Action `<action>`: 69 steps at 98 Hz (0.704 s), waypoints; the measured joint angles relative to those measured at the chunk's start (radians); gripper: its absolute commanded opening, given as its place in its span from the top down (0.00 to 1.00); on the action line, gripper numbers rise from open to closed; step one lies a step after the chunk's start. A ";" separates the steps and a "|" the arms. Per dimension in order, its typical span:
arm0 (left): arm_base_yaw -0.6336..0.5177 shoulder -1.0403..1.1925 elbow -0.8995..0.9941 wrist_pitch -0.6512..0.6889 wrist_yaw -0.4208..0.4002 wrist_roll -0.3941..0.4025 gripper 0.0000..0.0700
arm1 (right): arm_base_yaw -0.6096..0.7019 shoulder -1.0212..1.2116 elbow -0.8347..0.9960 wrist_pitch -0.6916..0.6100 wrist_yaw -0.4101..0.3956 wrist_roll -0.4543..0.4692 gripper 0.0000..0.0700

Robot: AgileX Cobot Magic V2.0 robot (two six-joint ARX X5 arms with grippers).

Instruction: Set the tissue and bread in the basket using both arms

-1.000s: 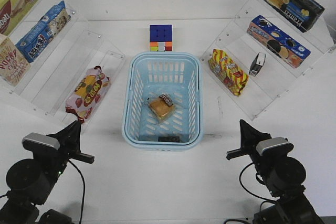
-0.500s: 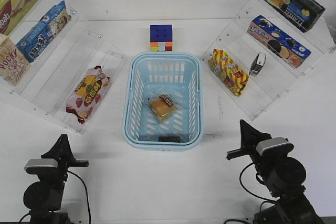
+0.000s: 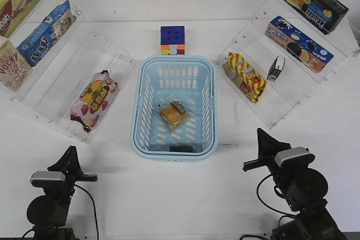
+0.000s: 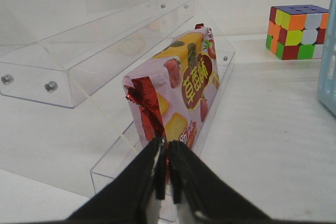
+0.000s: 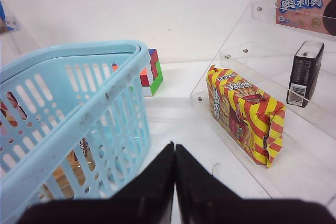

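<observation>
The light-blue basket (image 3: 137, 117) stands at the table's middle. Inside it lie the wrapped golden bread (image 3: 173, 114) and a small black-and-white tissue packet (image 3: 181, 149) against the near wall. A second tissue packet (image 3: 275, 68) stands on the right clear shelf; it also shows in the right wrist view (image 5: 304, 72). My left gripper (image 3: 71, 153) is shut and empty, near the front left, pointing at a strawberry snack bag (image 4: 178, 90). My right gripper (image 3: 261, 135) is shut and empty, right of the basket (image 5: 79, 124). The bread (image 5: 67, 176) shows through the slots.
A Rubik's cube (image 3: 172, 40) sits behind the basket. Clear stepped shelves on both sides hold snack boxes. A red-yellow snack pack (image 3: 244, 77) lies on the right shelf's lowest step, the strawberry bag (image 3: 94, 99) on the left one.
My left arm has drawn back and down toward the front edge, away from the strawberry bag. The right arm and the basket's contents have not moved.
</observation>
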 measured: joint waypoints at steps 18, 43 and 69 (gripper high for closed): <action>0.000 0.000 0.000 0.000 0.000 0.000 1.00 | 0.000 0.000 0.000 0.000 0.000 0.000 1.00; 0.000 0.000 0.000 0.000 0.000 0.000 1.00 | 0.000 0.000 0.000 0.000 0.000 0.000 1.00; 0.000 0.000 0.000 0.000 0.000 0.000 1.00 | -0.091 -0.104 -0.076 0.060 0.048 -0.128 1.00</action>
